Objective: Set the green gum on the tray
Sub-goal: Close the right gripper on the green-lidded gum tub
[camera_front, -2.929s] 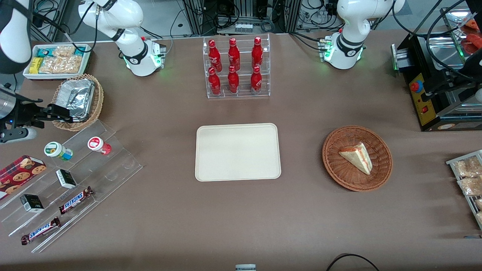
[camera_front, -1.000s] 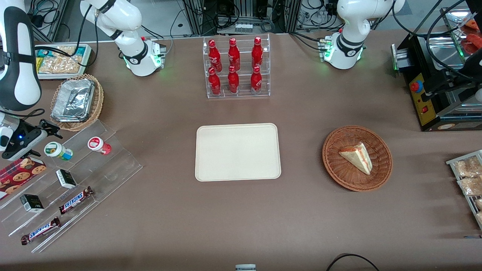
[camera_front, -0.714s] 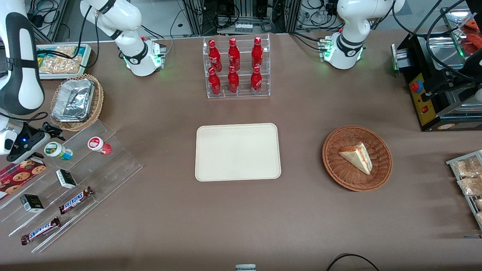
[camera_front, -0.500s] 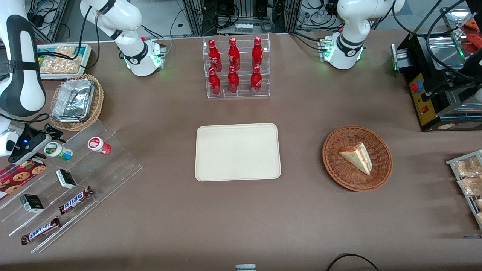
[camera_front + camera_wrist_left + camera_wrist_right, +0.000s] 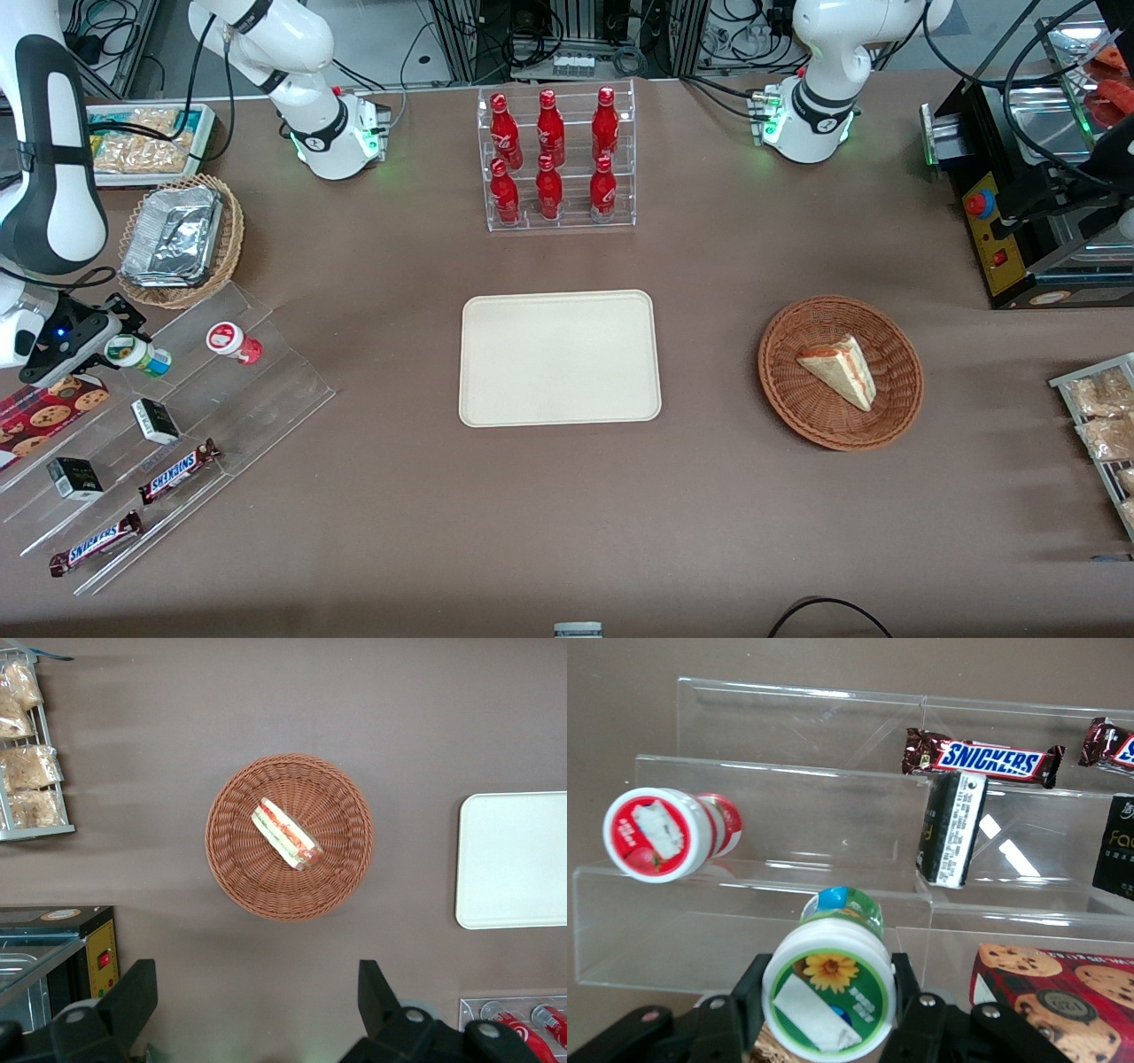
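The green gum (image 5: 133, 352) lies on the top step of a clear acrylic stand (image 5: 275, 390) toward the working arm's end of the table. In the right wrist view its white lid with a green ring and orange flower (image 5: 829, 997) faces the camera. My right gripper (image 5: 122, 346) is at the gum with one black finger (image 5: 749, 994) on each side of the lid, both touching it, so it is shut on the gum. The cream tray (image 5: 560, 357) lies flat at the table's middle, apart from the stand; it also shows in the left wrist view (image 5: 514, 859).
A red-and-white-lidded bottle (image 5: 232, 341) lies beside the gum on the next step down. Lower steps hold dark boxes (image 5: 952, 828) and Snickers bars (image 5: 177, 470). A cookie box (image 5: 44, 403), a foil-tray basket (image 5: 177, 239), a cola rack (image 5: 556, 159) and a sandwich basket (image 5: 840, 372) stand around.
My right gripper has come down from beside the foil-tray basket to the stand's top step, and its fingers have closed in around the green gum.
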{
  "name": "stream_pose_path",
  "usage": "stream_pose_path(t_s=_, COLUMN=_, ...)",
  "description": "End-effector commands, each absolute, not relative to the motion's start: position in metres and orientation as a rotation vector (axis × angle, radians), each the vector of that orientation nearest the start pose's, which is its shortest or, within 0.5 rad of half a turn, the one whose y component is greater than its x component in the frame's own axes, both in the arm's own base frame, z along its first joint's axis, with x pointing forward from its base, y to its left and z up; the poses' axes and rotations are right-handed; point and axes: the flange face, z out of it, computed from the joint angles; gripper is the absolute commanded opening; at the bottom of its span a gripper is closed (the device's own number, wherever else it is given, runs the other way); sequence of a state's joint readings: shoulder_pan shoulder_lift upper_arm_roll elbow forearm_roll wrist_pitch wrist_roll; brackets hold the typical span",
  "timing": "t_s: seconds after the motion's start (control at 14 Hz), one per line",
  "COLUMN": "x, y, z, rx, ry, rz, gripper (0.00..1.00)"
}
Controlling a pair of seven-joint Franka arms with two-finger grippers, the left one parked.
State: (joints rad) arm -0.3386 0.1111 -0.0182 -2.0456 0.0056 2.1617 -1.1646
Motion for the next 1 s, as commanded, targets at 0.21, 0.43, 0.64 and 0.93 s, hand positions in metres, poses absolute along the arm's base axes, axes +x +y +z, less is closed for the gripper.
stream_pose_path(t_s=0.21, x=0.532, y=-0.162, z=0.453, rx=-2.880, ry=-1.186, rz=0.021, gripper=0.00)
stream_pose_path(t_s=0.43, x=0.535, y=-0.120, z=0.472, rx=-2.891, ry=-1.124, rz=0.074, gripper=0.00)
stream_pose_path(t_s=0.64, x=0.535, y=-0.066, z=0.476, rx=-2.918, ry=-1.017, rz=0.135, gripper=0.00)
stream_pose_path(t_s=0.93, x=0.532, y=0.024, z=0.477, rx=-2.992, ry=-0.809, rz=0.207, gripper=0.00)
